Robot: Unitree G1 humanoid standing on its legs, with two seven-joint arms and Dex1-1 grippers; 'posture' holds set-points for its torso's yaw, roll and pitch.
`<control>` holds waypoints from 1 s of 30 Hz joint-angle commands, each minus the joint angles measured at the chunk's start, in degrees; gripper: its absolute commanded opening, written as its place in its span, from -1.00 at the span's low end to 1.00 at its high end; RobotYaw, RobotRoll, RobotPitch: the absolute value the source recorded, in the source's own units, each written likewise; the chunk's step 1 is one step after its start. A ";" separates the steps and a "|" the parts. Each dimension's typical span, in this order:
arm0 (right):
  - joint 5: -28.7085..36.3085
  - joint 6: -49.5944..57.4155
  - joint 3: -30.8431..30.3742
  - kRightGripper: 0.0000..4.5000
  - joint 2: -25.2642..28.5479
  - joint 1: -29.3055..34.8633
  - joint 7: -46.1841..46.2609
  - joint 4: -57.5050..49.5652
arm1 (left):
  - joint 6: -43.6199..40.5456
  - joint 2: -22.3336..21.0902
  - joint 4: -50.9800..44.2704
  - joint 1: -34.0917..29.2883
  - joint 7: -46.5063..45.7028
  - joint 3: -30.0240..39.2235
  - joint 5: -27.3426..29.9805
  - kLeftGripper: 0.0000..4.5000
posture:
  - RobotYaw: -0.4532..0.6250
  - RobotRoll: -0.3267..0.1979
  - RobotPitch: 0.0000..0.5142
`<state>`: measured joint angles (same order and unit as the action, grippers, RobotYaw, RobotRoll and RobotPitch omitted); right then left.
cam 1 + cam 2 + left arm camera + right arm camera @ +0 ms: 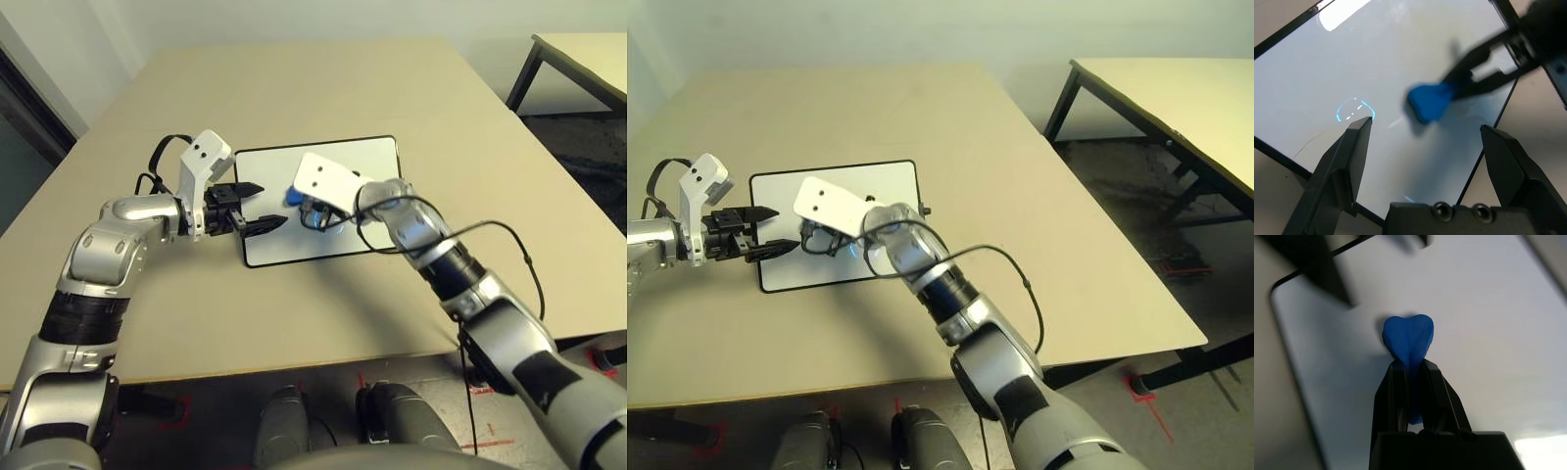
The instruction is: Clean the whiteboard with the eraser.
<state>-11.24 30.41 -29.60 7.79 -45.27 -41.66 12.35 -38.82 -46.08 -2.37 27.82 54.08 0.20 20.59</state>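
Your eraser [1409, 340] is pinched between the two fingers of the right gripper [1410, 377], squeezed so its free end bulges, and that end is held a little above the whiteboard [367, 157] near the board's middle, toward its left half; the whiteboard lies flat on the tan table [294, 88], roughly central in front of you; so by my reading you are in the wiping stage, with the grasp done but no rubbing at this moment; what seems left is a small bluish curved mark [1354, 107] on the board just off the tip of the left gripper [1425, 147], apart from the eraser, and I judge that spot is yet to be wiped; the left gripper hangs over the board's left edge with its fingers spread wide and nothing between them; it does not look to be pressing the board, though you cannot tell that for sure; the right arm covers part of the board's near right area, so any marks there are hidden; whether that bluish mark is ink or a reflection is hard to make out.
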 commanded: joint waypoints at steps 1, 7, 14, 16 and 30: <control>-1.53 3.43 -2.33 -0.89 1.94 3.32 -1.07 -0.39 | -0.14 -0.13 -0.16 -0.17 0.17 -0.08 -0.06 1.00 | -0.12 0.25 -0.71; 0.80 2.03 5.80 -0.89 0.06 -4.43 4.29 6.82 | -0.34 0.22 -0.31 0.49 -0.02 -0.29 -0.04 1.00 | -0.13 0.25 -0.72; 2.06 -1.02 12.11 -0.89 1.25 -12.05 7.93 16.72 | -0.64 0.62 -0.61 0.97 -0.09 -0.66 0.01 1.00 | -0.15 0.25 -0.74; 1.94 -1.44 12.82 -0.89 2.02 -12.21 8.19 17.68 | -0.64 0.65 -0.37 1.36 0.04 -0.78 -0.05 1.00 | -0.16 0.25 -0.74; 2.41 2.11 13.88 -0.89 5.38 -6.93 7.25 10.26 | 0.73 1.16 2.44 3.14 0.94 -1.90 -0.88 1.00 | -0.18 0.25 -0.73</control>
<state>-8.92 29.63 -16.16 12.12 -53.94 -34.39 22.01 -38.60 -44.97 -0.81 30.54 54.71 -1.07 20.35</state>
